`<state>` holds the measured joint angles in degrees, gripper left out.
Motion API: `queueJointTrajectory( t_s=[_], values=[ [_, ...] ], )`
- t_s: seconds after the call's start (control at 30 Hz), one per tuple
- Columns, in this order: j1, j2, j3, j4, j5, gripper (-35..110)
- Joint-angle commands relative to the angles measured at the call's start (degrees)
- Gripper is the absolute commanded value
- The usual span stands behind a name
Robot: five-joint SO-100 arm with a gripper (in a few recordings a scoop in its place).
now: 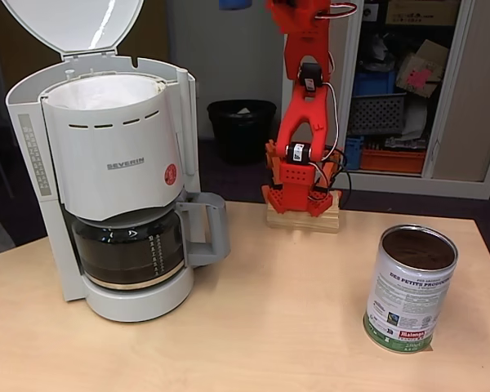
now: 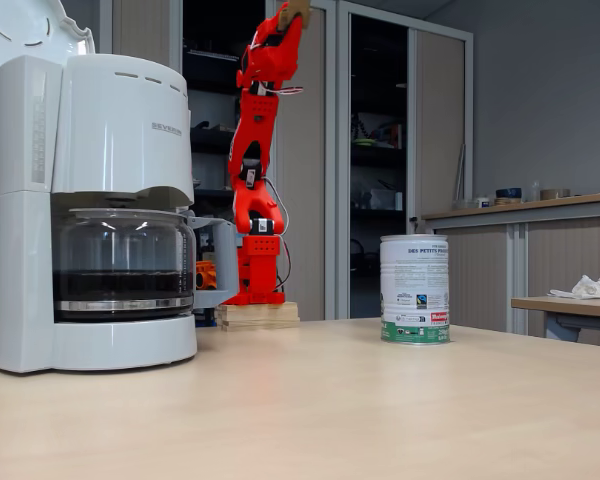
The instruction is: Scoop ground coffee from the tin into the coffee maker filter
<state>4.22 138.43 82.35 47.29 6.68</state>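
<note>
The tall cylindrical metal tin (image 1: 411,287), white and green label with a small red logo, is seen upright on the pale wooden table (image 1: 269,327), lid off. Dark brown ground coffee (image 1: 419,247) is visible inside, close below the shiny rim, so the powder is judged easy to reach from above.

The large white drip coffee machine (image 1: 114,175) is set well apart from the tin, toward the left in both fixed views. Its hinged lid (image 1: 73,24) is tipped back, leaving the white paper filter (image 1: 102,91) exposed in the round basket; no grounds can be made out in it from these angles. The dark glass carafe (image 2: 122,262) is seated beneath, with dark liquid showing.

The red arm (image 1: 304,131) is bolted to a small wooden block (image 1: 304,220) at the far table edge, between machine and tin, presumably so both are within reach. It is raised nearly straight up. The gripper (image 2: 291,12) is cut off at the top edge, something pale apparently at its tip; it is clenched.

Scooping is judged already done.
</note>
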Motion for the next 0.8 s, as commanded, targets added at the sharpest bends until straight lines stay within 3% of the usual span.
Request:
queueJointTrajectory(
  t_s=[0.0,0.37,0.77],
  values=[
    [2.2,2.11,1.58,-0.79,2.72,0],
    [15.64,-0.18,0.44,5.89,3.78,0],
    [27.86,-1.58,3.6,2.46,2.46,0]
  ],
)
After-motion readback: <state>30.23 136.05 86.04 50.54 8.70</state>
